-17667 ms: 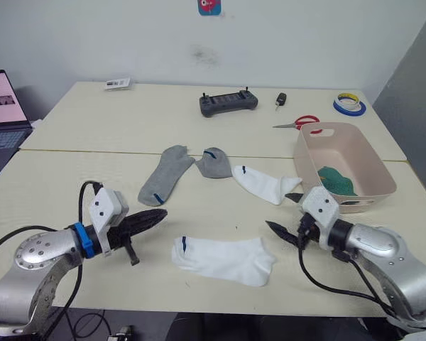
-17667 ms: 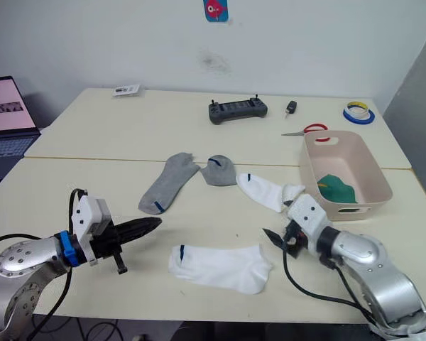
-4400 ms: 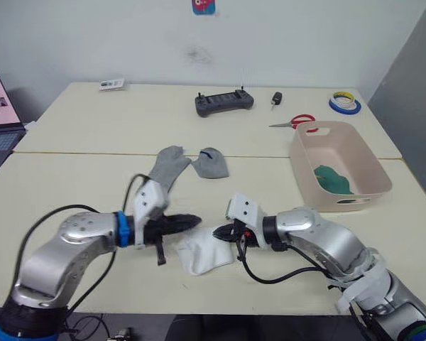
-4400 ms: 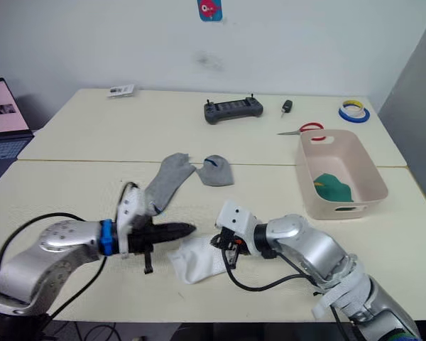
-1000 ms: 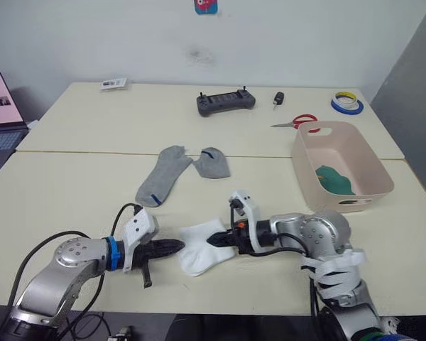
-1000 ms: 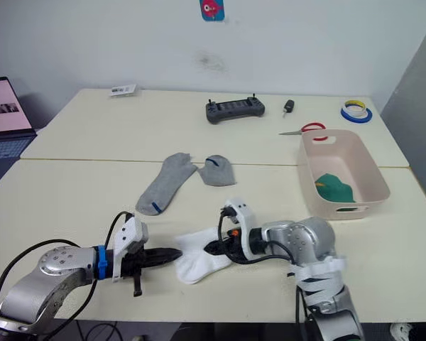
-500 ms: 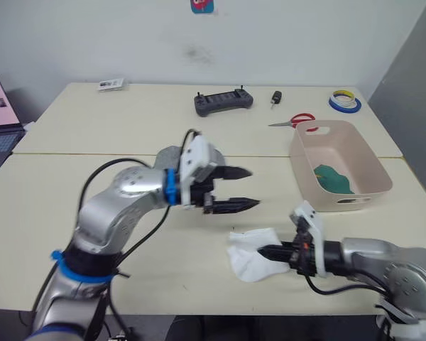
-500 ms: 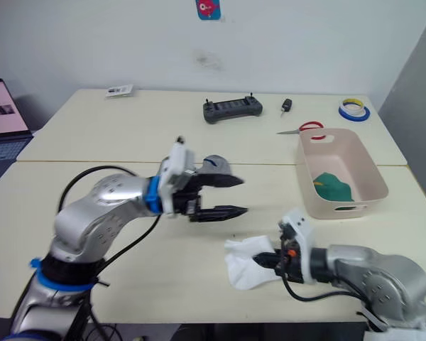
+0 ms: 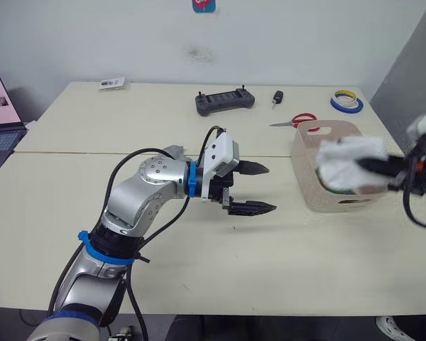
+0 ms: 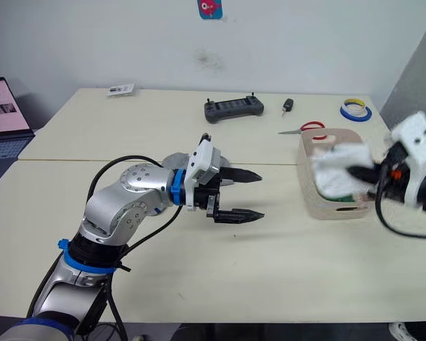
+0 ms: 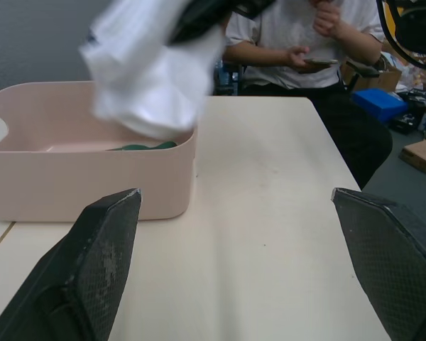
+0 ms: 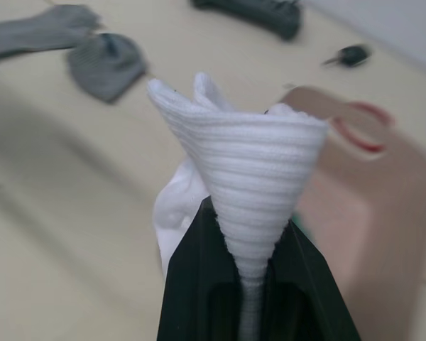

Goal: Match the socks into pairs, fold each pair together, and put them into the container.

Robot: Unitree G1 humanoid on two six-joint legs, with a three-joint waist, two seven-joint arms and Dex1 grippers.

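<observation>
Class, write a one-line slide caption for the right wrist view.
Right gripper pinches the folded white socks above the pink container, grey socks left on the table.

white socks (image 12: 241, 177): plain white, fine ribbed knit
tub (image 11: 92, 177): pale pink, no pattern
green sock (image 11: 143, 147): dark green, just a sliver seen in tub
grey socks (image 12: 103, 65): mid grey, one w/ small blue mark
L gripper (image 9: 258, 189): black fingers, white housing, blue ring at wrist, silver arm
R gripper (image 12: 248, 284): black fingers
table (image 9: 92, 114): cream/pale beige, plain
scissors (image 9: 302, 121): red handles
tape roll (image 9: 348, 103): blue w/ yellow
controller (image 9: 224, 101): dark grey/black
wall (image 9: 92, 35): white, faint smudge; red-blue sticker up top
laptop (image 9: 0, 99): pinkish screen
person (image 11: 305, 35): white shirt
</observation>
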